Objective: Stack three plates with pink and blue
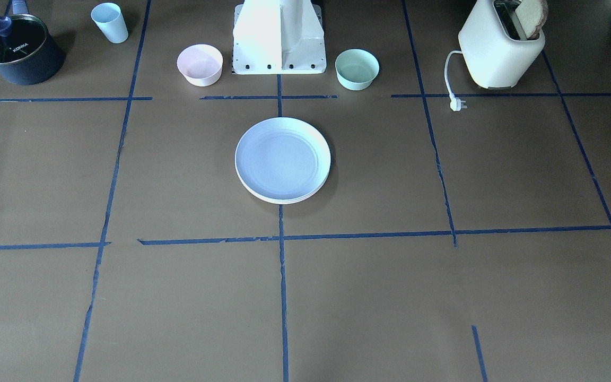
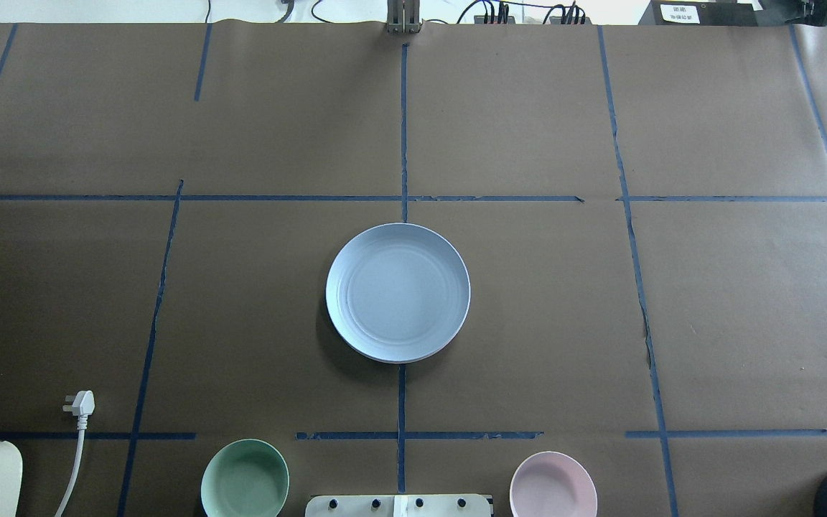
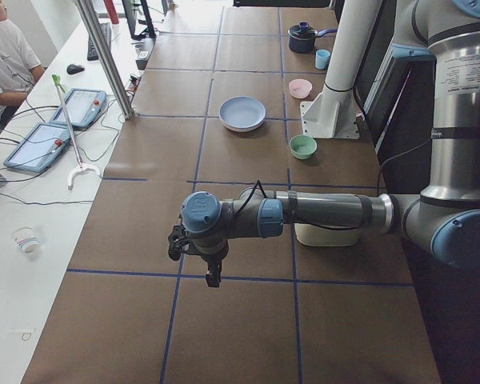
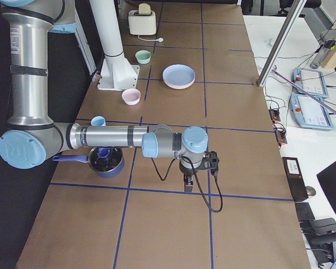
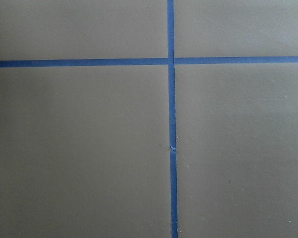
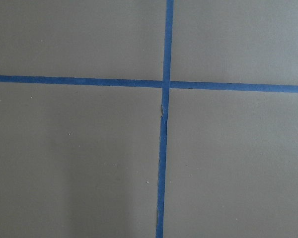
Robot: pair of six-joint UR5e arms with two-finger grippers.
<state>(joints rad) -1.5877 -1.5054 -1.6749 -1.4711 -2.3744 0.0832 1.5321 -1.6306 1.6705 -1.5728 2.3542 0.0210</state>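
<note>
The pale blue plate (image 1: 282,157) lies on top of a stack at the table's middle, also in the overhead view (image 2: 398,291). A cream rim (image 1: 284,200) shows under it. The pink plate is hidden, so I cannot tell if it lies in between. My left gripper (image 3: 214,276) hangs over bare table far from the stack, at the table's left end. My right gripper (image 4: 187,184) hangs likewise at the right end. Both show only in side views, so I cannot tell if they are open. Both wrist views show only brown paper and blue tape.
A small pink bowl (image 1: 200,64) and a mint-green bowl (image 1: 357,68) flank the robot base (image 1: 279,42). A light blue cup (image 1: 110,22) and a dark pot (image 1: 19,49) stand on my right. A toaster (image 1: 502,45) with its plug (image 1: 457,104) stands on my left.
</note>
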